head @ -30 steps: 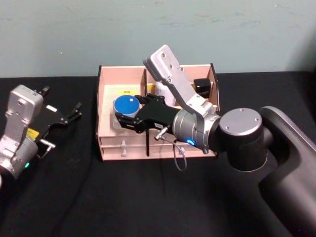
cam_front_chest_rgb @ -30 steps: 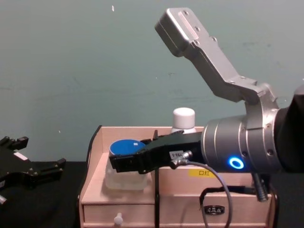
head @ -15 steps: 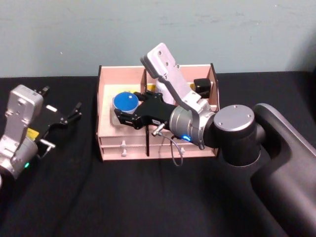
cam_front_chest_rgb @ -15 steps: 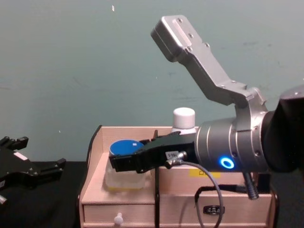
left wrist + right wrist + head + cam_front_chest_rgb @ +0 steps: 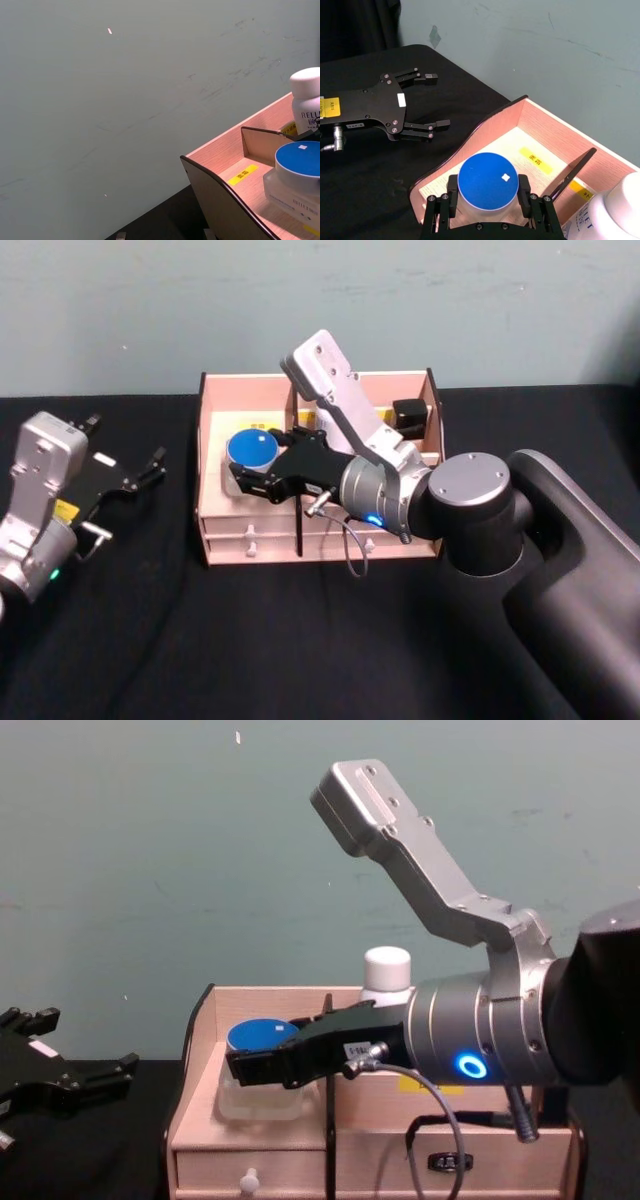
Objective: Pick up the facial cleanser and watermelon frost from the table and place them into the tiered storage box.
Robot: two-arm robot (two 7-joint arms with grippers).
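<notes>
From the head view, the right end effector (image 5: 252,475) is reaching over the tiered storage box (image 5: 215,530) and gripping a blue-lidded jar (image 5: 251,450) in the box's left-hand compartment, its black fingers closed against the jar's sides. The left end effector (image 5: 150,468) is hovering well off to the left above the black tabletop (image 5: 180,640), fingers spread apart and holding nothing. In the left wrist view, the blue-lidded jar (image 5: 298,172) is sitting inside the wooden box (image 5: 225,200) near a yellow label (image 5: 242,174), with a white-capped bottle (image 5: 306,100) standing behind it in the neighbouring compartment. In the right wrist view, the right end effector (image 5: 488,201) is clamping the jar (image 5: 487,183) from both sides above the compartment floor, while the left end effector (image 5: 427,102) is held open above the tabletop (image 5: 365,165) beyond the box's dark-edged side panel (image 5: 465,145). From the chest view, the right end effector (image 5: 262,1065) is holding the jar (image 5: 258,1065) low in the left compartment, though I cannot tell whether the jar's base is touching the floor there; the white-capped bottle (image 5: 387,972) is standing upright behind it, and the left end effector (image 5: 100,1075) is hovering at the left edge, well apart from the box (image 5: 250,1160).
</notes>
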